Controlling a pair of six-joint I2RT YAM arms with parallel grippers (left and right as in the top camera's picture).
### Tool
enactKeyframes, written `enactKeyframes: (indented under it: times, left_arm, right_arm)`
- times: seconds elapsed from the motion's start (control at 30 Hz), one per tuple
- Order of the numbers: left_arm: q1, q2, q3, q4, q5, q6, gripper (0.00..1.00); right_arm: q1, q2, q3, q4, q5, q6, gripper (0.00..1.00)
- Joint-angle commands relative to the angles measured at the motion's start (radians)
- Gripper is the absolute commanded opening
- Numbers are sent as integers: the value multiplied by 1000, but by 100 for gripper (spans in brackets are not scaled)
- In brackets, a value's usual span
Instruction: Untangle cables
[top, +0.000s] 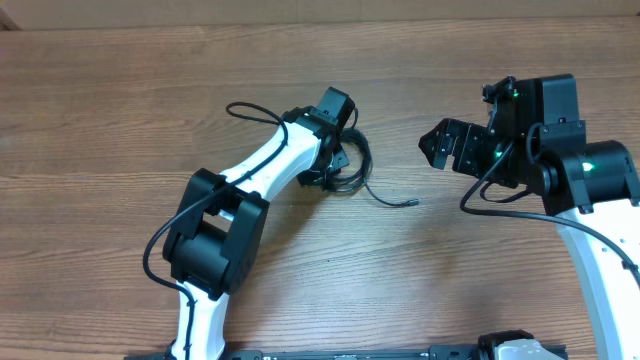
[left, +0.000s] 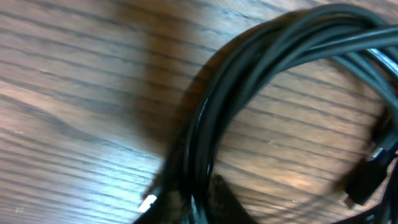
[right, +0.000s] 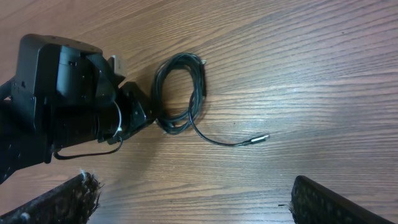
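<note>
The cables (top: 358, 158) are thin black cords in a small coil near the middle of the wooden table. One loose strand runs right and ends in a small plug (top: 411, 203). My left gripper (top: 336, 172) is at the coil's left side. In the left wrist view its fingers (left: 199, 205) sit on either side of the bundle of cables (left: 249, 74) and are closed on it. The right wrist view shows the coil (right: 180, 93), the plug (right: 261, 138) and the left gripper (right: 146, 115). My right gripper (top: 432, 146) is open and empty, right of the coil, with its fingers (right: 193, 199) wide apart.
The table is brown wood (top: 120, 120) with a paler strip (top: 300, 10) along its far edge. The left arm (top: 215, 235) reaches in from the front left. The right arm (top: 590, 180) stands at the right with its own thick wire (top: 500, 198) hanging.
</note>
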Motion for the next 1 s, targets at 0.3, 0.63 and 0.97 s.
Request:
enactKeyframes:
  times: [0.3,0.63,0.97]
  left_arm:
    - [12,-36,87,-90,56,239,4]
    - [48,-253,129,-100,302,789,4]
    - [175,-335,129,-208,755,971,4]
  right_arm:
    - [-2,22,23,31,-10,-8,95]
    - [-2,71,23,50,-167,-83,92]
    - [47,117,-17,46,-211,-140,89]
